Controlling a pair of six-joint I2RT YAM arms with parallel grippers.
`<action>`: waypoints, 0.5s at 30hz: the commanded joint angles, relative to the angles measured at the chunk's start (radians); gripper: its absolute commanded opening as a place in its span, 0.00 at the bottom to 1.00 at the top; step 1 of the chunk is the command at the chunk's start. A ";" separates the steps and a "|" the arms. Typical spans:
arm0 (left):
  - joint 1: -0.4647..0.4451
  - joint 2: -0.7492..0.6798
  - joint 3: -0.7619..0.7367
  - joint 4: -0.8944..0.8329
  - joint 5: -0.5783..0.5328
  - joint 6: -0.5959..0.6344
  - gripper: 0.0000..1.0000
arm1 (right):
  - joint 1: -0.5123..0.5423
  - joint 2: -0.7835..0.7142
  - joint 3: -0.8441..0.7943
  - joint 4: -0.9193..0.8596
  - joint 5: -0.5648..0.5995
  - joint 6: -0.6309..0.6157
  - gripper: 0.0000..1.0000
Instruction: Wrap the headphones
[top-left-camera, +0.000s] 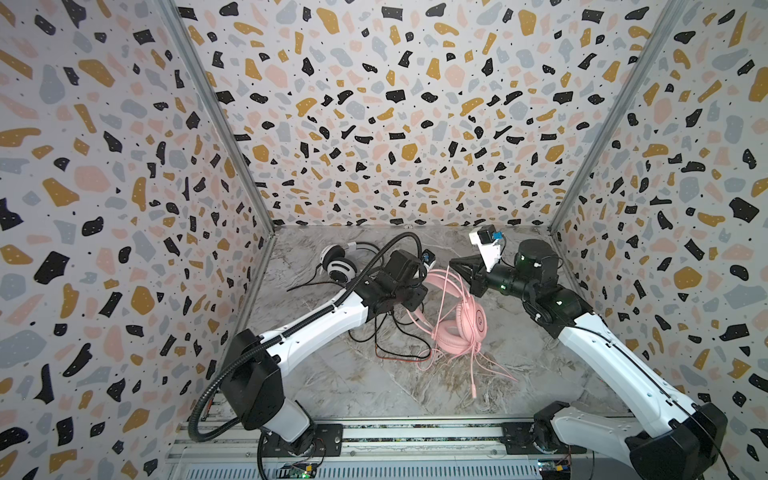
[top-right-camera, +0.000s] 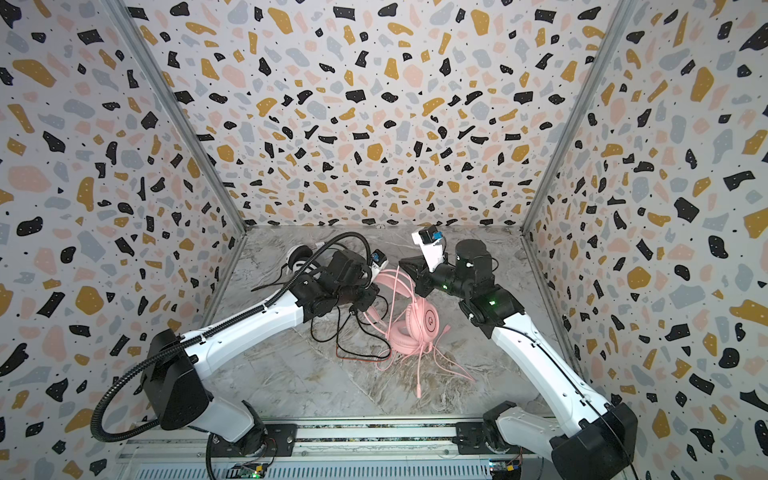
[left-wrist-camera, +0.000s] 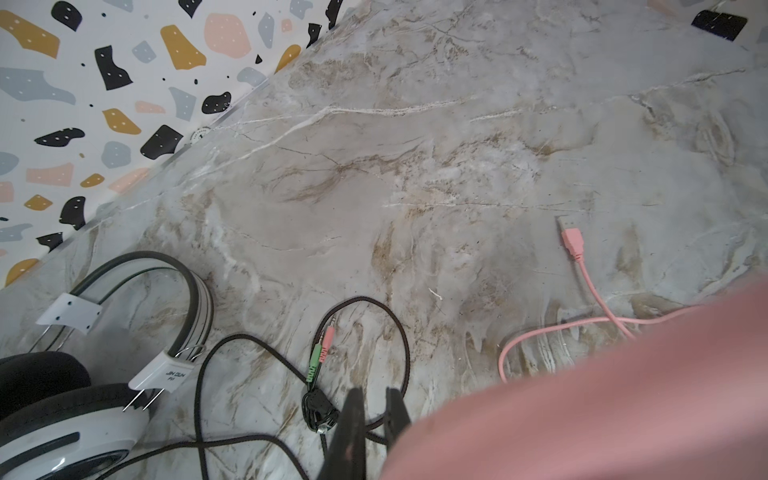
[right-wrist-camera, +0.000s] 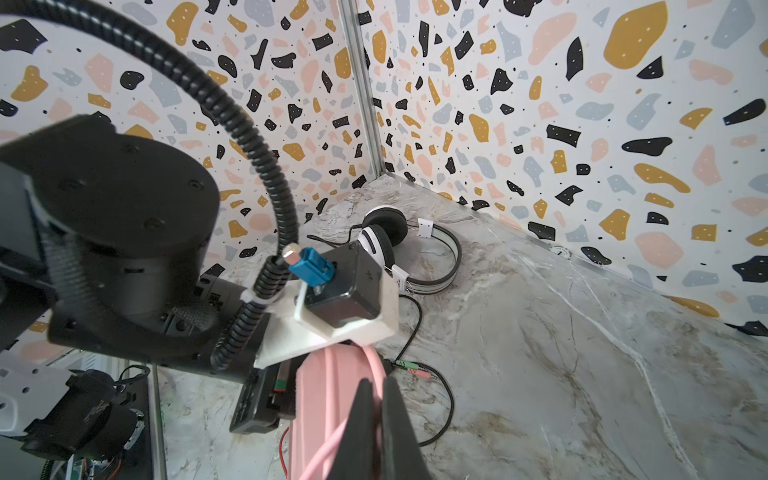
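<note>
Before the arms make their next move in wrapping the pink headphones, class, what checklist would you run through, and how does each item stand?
1. Right gripper shut on the pink cable: ok.
2. Left gripper gripping the pink headband: cannot tell; shut, headband blurred beside it.
3. Black cable clear of the left gripper: cannot tell; it passes just behind it.
4. Pink cable wound up: not ok; loose loops, USB plug lying free on the table.
5. White headphones out of the way: ok, well apart.

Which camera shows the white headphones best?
The right wrist view: the white headphones show almost whole, band and cups. The left wrist view crops them; in both top views the left arm partly hides them.
</note>
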 joint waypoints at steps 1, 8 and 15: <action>-0.014 -0.068 -0.052 -0.034 0.092 0.039 0.00 | -0.082 -0.052 0.022 0.148 0.135 0.030 0.00; -0.009 -0.141 -0.102 -0.001 0.051 0.033 0.00 | -0.184 -0.059 -0.022 0.117 0.112 0.055 0.00; 0.007 -0.175 -0.111 -0.059 -0.090 0.065 0.00 | -0.201 -0.063 -0.028 0.085 0.142 0.052 0.00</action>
